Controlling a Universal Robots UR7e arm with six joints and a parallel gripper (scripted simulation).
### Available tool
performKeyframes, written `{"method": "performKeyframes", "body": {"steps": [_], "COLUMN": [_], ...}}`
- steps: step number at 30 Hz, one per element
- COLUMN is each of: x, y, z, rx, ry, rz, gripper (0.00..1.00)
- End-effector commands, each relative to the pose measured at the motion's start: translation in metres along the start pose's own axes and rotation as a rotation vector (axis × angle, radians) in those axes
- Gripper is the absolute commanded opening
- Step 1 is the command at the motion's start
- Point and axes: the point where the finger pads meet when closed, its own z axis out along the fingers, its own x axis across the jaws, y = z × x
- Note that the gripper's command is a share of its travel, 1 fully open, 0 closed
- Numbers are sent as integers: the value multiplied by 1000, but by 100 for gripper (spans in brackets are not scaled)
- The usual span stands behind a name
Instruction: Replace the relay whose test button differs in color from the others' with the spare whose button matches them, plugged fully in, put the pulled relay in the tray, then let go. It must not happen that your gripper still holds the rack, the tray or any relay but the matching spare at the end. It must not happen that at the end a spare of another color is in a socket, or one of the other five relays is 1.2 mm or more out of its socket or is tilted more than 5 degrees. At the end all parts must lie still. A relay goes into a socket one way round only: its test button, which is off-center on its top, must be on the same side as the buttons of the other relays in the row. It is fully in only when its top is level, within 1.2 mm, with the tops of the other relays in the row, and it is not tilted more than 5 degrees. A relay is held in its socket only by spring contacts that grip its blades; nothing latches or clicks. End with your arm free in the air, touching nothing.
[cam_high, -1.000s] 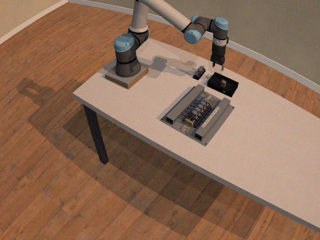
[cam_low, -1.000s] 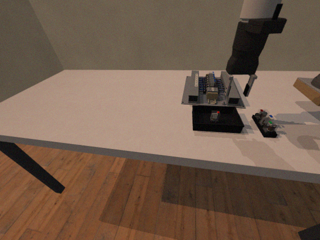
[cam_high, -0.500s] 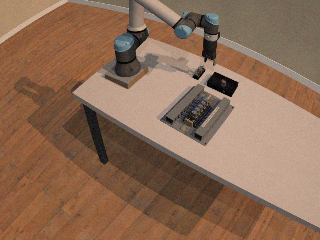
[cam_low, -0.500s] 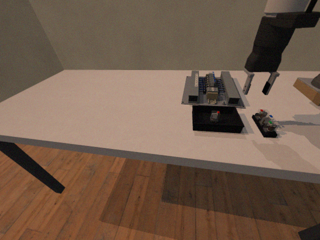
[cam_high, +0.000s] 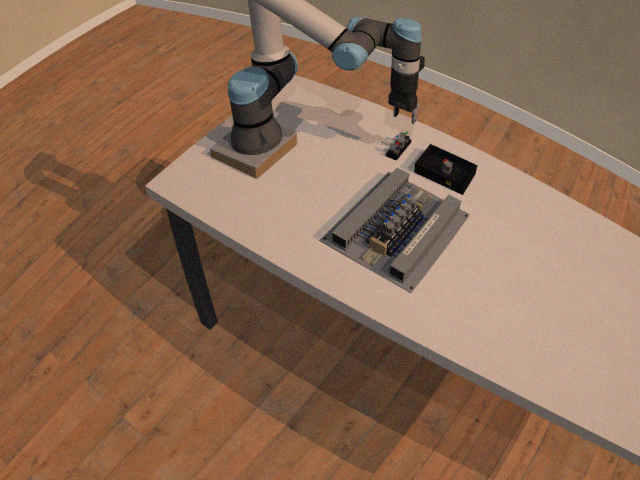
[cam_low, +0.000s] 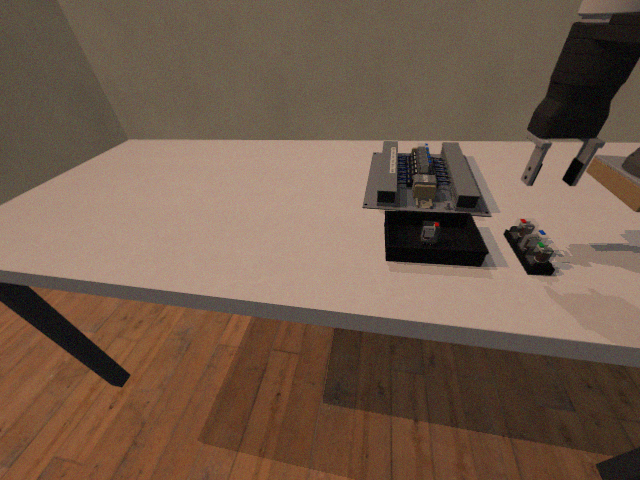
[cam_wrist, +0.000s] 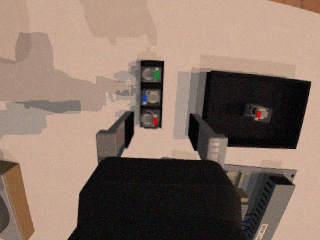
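My gripper (cam_high: 406, 115) is open and empty, high above the table over the black spare holder (cam_high: 398, 145). The holder (cam_wrist: 151, 95) carries three spare relays with a green (cam_wrist: 158, 75), a blue (cam_wrist: 146, 98) and a red (cam_wrist: 155, 120) button; it also shows in the exterior view (cam_low: 530, 248). In the wrist view my fingers stand just short of the red-button spare. A relay with a red button (cam_low: 429, 230) lies in the black tray (cam_low: 433, 238). The panel (cam_high: 397, 225) holds a row of relays with blue buttons (cam_high: 403, 209); an empty socket cannot be made out.
The arm's base stands on a wooden block (cam_high: 254, 149) at the table's far left corner. The tray (cam_high: 445, 168) sits right beside the holder. Grey wire ducts (cam_high: 371, 207) flank the relay row on both sides.
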Motion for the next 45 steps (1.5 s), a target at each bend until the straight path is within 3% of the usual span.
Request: {"method": "performKeyframes", "body": {"steps": [1, 42, 45], "x": [-16, -14, -16], "y": [0, 0, -10], "z": [-6, -6, 12], "rx": [1, 1, 1], "ry": [4, 5, 5], "rz": [1, 0, 0], "gripper": [100, 100, 100]}}
